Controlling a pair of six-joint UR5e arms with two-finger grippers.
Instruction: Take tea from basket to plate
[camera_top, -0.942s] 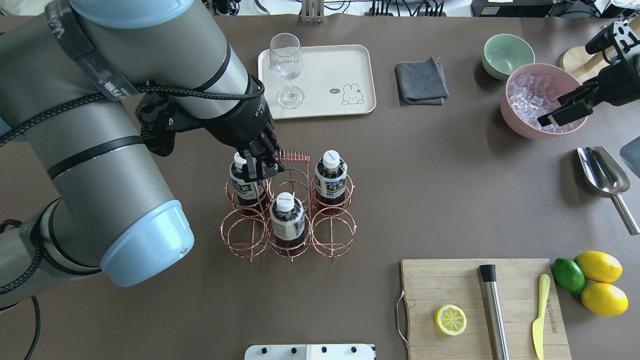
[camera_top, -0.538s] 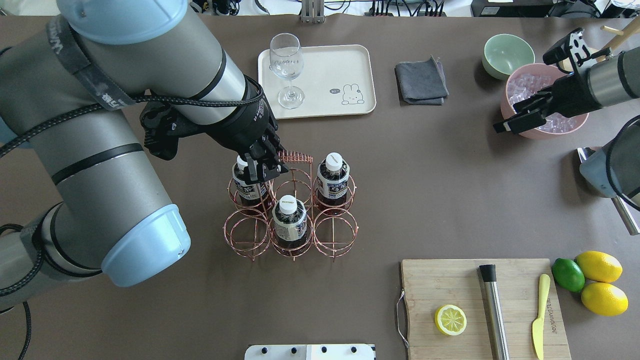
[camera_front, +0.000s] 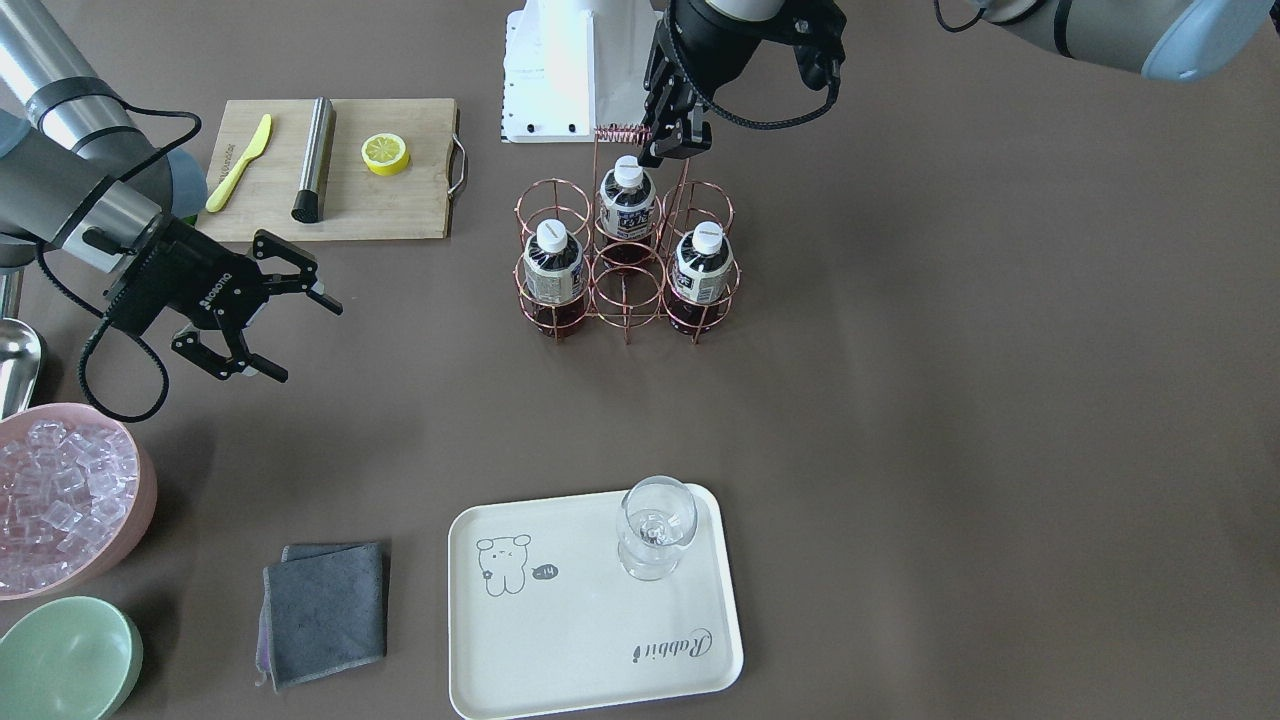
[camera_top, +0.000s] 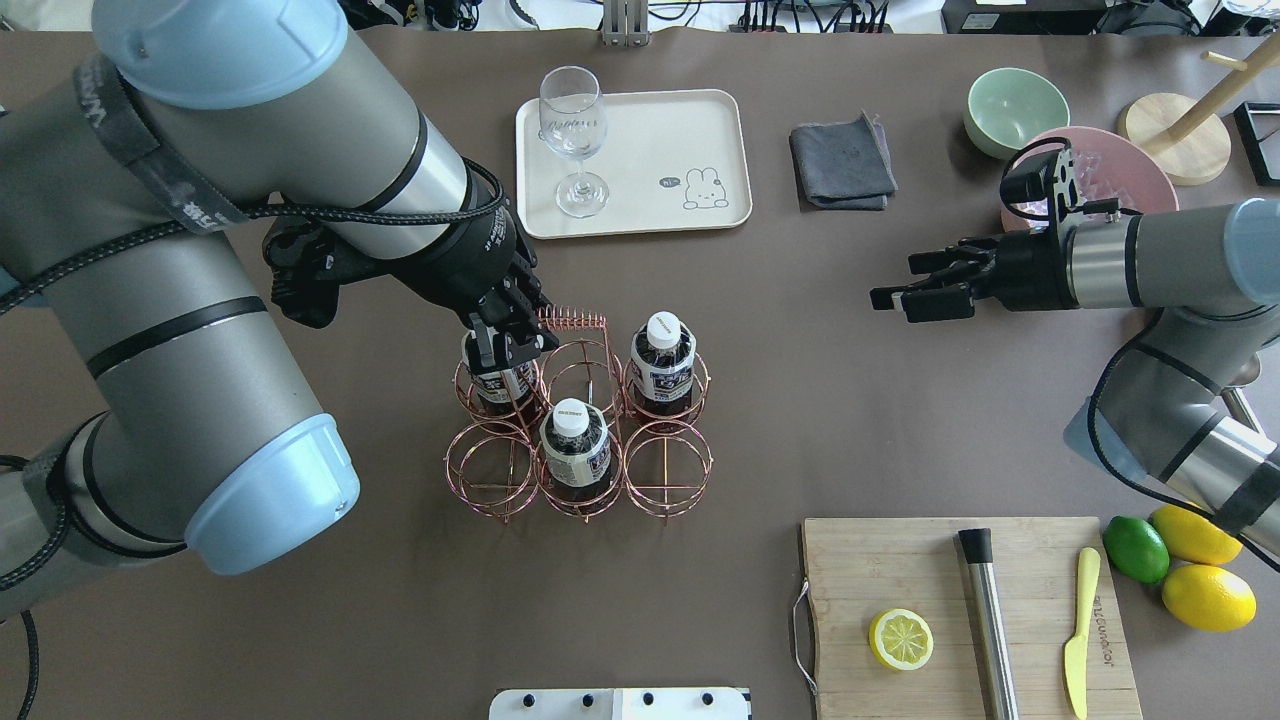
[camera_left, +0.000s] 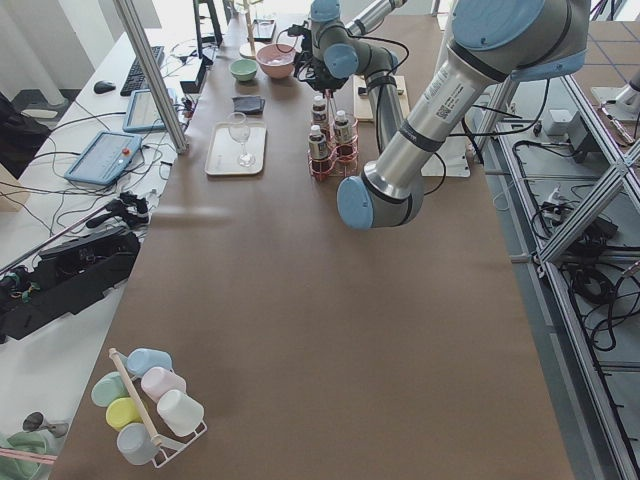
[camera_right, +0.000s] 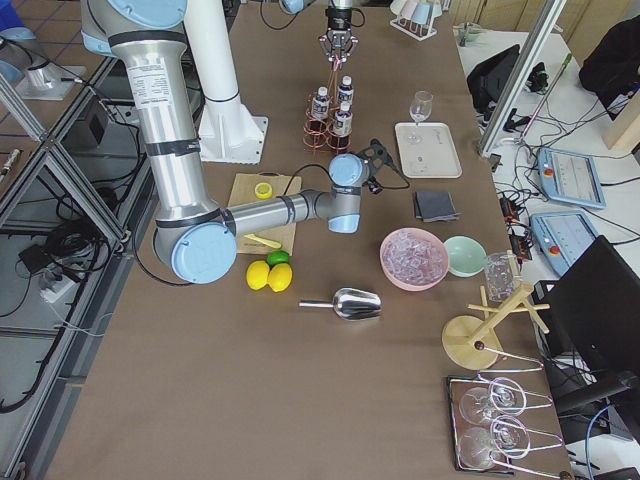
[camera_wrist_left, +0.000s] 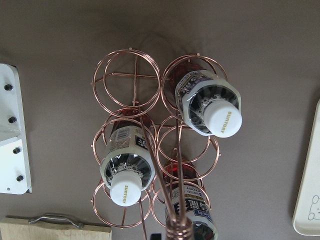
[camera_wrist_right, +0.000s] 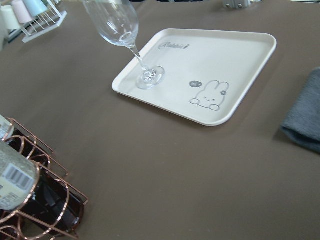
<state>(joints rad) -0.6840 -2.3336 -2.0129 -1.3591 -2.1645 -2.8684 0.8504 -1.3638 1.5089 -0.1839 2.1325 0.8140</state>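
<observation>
Three tea bottles stand in the copper wire basket at mid-table. My left gripper hangs over the far-left tea bottle, fingers closed on the basket's coiled handle. In the front view this bottle stands seated in its ring with the left gripper above it. The other bottles stand free. The cream plate lies beyond the basket and holds a stemmed glass. My right gripper is open and empty, above bare table right of the basket.
A grey cloth, a green bowl and a pink bowl of ice lie at the far right. A cutting board with a lemon half, a metal muddler and a yellow knife sits near right, lemons and a lime beside it.
My right gripper has swung from over the pink ice bowl out toward the table's middle. My left gripper has shifted slightly over the far-left bottle. The bottles have not moved.
</observation>
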